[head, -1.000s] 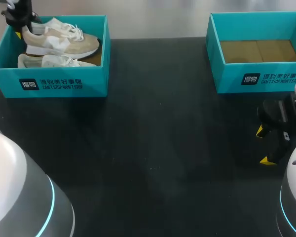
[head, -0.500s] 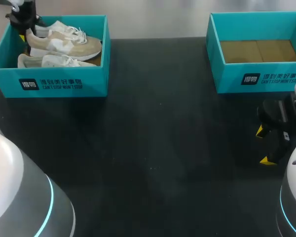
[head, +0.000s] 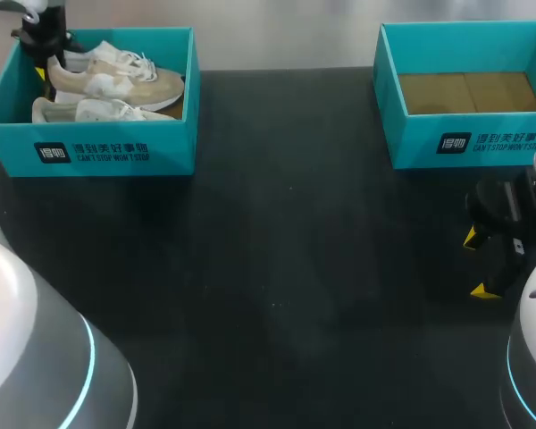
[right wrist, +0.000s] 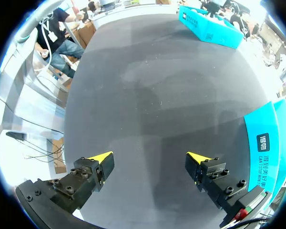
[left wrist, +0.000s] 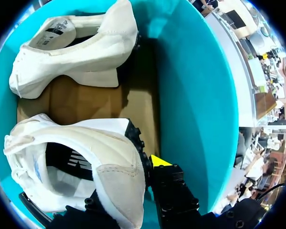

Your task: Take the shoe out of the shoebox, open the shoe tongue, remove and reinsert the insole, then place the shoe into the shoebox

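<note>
Our left gripper (head: 43, 67) is at the far left corner of the teal cardboard shoebox (head: 98, 152), which stands at the far left of the black table (head: 295, 250). The gripper is clenched on the heel of a beige and white lace-up sneaker (head: 116, 76). In the left wrist view the heel sits between the fingers of this gripper (left wrist: 133, 186), with one yellow tip pressed against its outer side just beside the teal box wall (left wrist: 190, 95); the other finger is hidden behind the sneaker (left wrist: 100, 157). The held sneaker lies inside the shoebox with its toe pointing right, and its heel end looks a little raised. A second, matching sneaker (head: 98, 111) lies on the brown floor of the box on the near side, and shows ahead of the gripper in the wrist view (left wrist: 71, 52).

Our right gripper (head: 478, 264) hangs over the near right of the table, released, its fingers wide apart with only bare table between them (right wrist: 150, 160). A second teal cardboard box (head: 464, 143) with a brown floor stands at the far right.
</note>
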Robot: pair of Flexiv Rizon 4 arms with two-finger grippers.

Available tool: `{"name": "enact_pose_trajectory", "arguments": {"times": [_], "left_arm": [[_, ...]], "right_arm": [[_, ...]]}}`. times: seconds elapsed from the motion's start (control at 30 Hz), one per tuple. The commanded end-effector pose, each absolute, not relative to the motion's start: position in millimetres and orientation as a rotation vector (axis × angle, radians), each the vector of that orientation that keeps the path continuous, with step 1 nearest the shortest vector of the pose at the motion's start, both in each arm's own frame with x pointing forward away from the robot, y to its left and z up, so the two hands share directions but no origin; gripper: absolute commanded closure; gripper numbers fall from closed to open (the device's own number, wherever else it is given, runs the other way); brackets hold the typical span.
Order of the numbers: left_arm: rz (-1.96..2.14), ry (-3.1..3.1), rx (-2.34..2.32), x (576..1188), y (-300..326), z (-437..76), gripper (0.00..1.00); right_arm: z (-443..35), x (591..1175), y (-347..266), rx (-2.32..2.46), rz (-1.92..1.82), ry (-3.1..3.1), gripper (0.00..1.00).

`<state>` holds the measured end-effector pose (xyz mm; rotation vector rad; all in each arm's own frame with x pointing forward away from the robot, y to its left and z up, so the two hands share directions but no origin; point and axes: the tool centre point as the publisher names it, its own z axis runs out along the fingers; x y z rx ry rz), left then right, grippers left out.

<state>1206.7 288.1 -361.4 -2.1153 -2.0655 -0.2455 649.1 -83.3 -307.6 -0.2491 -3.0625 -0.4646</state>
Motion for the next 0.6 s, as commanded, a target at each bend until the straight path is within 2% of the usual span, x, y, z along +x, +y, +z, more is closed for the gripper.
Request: {"name": "enact_pose_trajectory", "arguments": {"times": [0.03,0.43,0.47,0.5,0.53,0.6], "left_arm": [[-0.2,-2.056,-2.099,1219,289,-366,1.0],[-0.178,-2.037,-2.132,1214,290,-375,1.0],[-0.171,-2.036,-2.138,1213,290,-375,0.86],[-0.166,-2.036,-2.143,1213,290,-375,0.8],[-0.162,-2.037,-2.147,1212,291,-376,0.69],[-0.166,-2.027,-2.161,1211,290,-377,0.58]], "right_arm": [[-308,648,-83,-0.25,-0.463,-3.065,0.0],[-308,648,-83,-0.25,-0.463,-3.065,0.0],[-308,648,-83,-0.25,-0.463,-3.065,0.0],[-308,648,-83,-0.25,-0.463,-3.065,0.0],[-308,648,-83,-0.25,-0.463,-3.065,0.0],[-308,648,-83,-0.25,-0.463,-3.065,0.0]]}}
